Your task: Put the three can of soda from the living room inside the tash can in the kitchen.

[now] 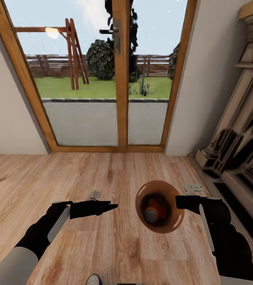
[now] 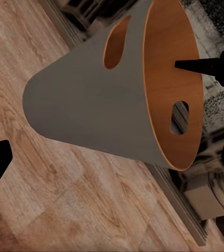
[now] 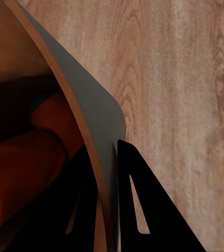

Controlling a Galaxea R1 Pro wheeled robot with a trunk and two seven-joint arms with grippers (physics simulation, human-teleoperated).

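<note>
Right gripper (image 1: 180,202) clamps trash can (image 1: 176,225) rim at 3 o'clock, orange can (image 1: 157,210) inside; left gripper (image 1: 112,206) wide open, arm level.

Below me runs a light wood floor (image 1: 102,174), its planks reaching the glass doors (image 1: 102,79). A blue can (image 1: 93,280) lies on it, close by my base.

Floor ahead: I see bare wood floor (image 1: 114,174) up to the glass doors (image 1: 102,79).
Right side: fireplace surround (image 1: 237,142) stands near, blocking reach.
Between arms: trash can (image 1: 170,225) hangs from the right gripper, apart from the left.
</note>
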